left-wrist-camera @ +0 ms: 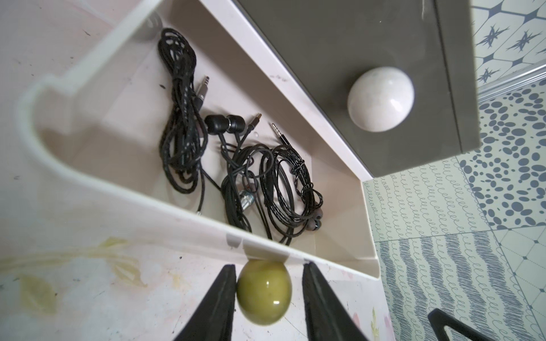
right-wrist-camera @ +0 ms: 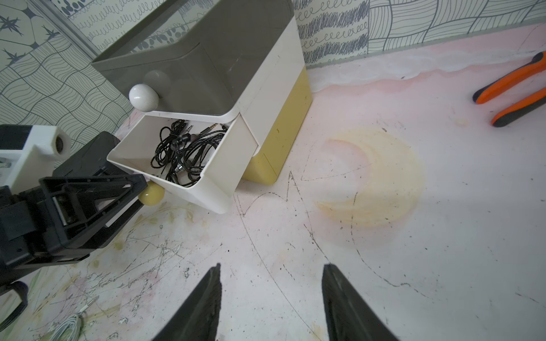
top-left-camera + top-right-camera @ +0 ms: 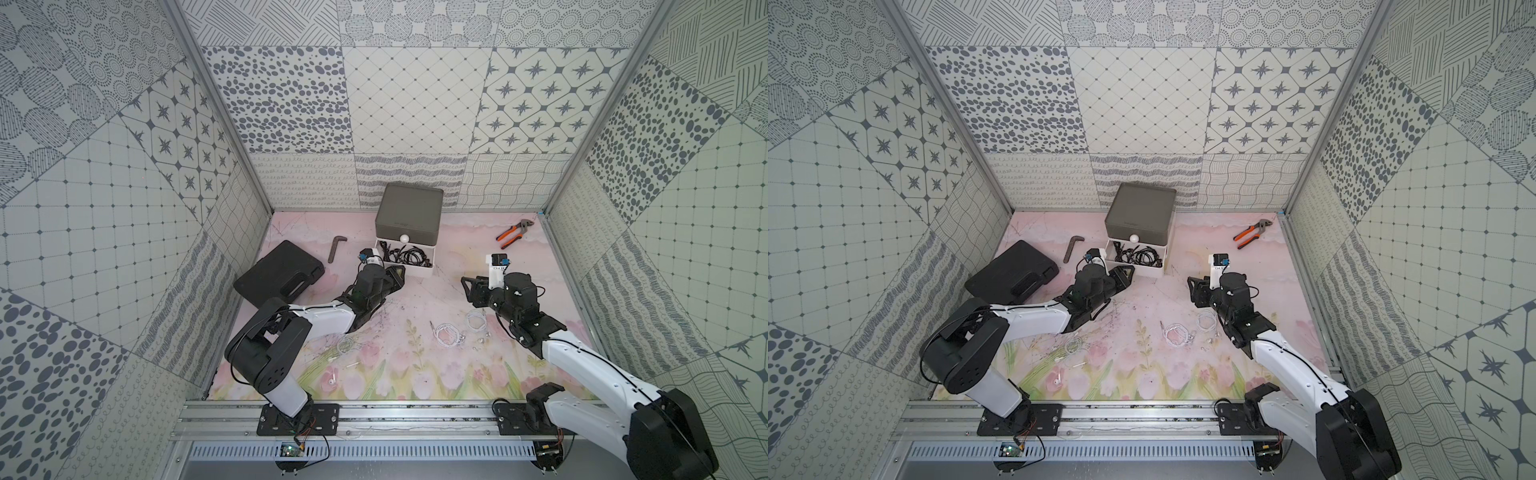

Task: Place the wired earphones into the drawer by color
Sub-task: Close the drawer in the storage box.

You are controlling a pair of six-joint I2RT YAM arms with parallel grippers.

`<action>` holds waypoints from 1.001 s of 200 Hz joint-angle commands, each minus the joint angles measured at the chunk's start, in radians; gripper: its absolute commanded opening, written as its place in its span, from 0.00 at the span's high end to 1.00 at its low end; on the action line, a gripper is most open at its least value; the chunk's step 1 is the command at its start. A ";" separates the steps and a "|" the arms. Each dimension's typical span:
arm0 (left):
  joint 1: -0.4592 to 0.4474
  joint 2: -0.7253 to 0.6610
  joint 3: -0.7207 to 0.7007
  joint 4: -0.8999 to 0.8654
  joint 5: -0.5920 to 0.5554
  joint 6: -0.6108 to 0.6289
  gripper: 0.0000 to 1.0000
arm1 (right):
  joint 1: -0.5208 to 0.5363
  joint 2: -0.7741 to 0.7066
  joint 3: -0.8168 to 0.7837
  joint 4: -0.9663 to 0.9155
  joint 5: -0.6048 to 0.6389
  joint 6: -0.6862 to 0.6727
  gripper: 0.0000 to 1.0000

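The drawer (image 3: 409,208) cabinet stands at the back, its grey top tier shut under a white ball knob (image 1: 381,99). Its white tier (image 1: 189,218) is pulled out and holds several black wired earphones (image 1: 236,165) (image 2: 189,153). My left gripper (image 1: 269,265) (image 3: 397,274) straddles the olive-yellow knob (image 1: 264,290) at that tier's front. One finger touches the knob and a small gap shows at the other, so it stands open. White earphones (image 3: 446,332) (image 3: 476,320) (image 3: 345,345) lie on the mat. My right gripper (image 2: 272,265) (image 3: 467,284) hangs open over bare mat, holding nothing.
A flat black case (image 3: 278,274) lies at the left beside my left arm. A dark Allen key (image 3: 334,247) rests behind it. Orange-handled pliers (image 3: 513,230) (image 2: 514,88) lie at the back right. A loose white earbud (image 3: 332,379) sits near the front.
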 commanded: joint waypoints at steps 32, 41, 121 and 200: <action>0.034 0.096 0.094 0.114 0.015 0.046 0.58 | -0.003 -0.018 -0.008 0.042 -0.011 0.007 0.42; 0.038 0.110 0.108 0.122 0.020 0.048 0.58 | -0.004 -0.017 -0.007 0.042 -0.013 0.007 0.42; 0.060 0.225 0.199 0.224 0.044 0.097 0.58 | -0.003 -0.033 0.000 0.038 -0.029 0.011 0.42; 0.079 0.306 0.250 0.302 0.044 0.103 0.58 | -0.003 -0.035 -0.001 0.039 -0.030 0.014 0.41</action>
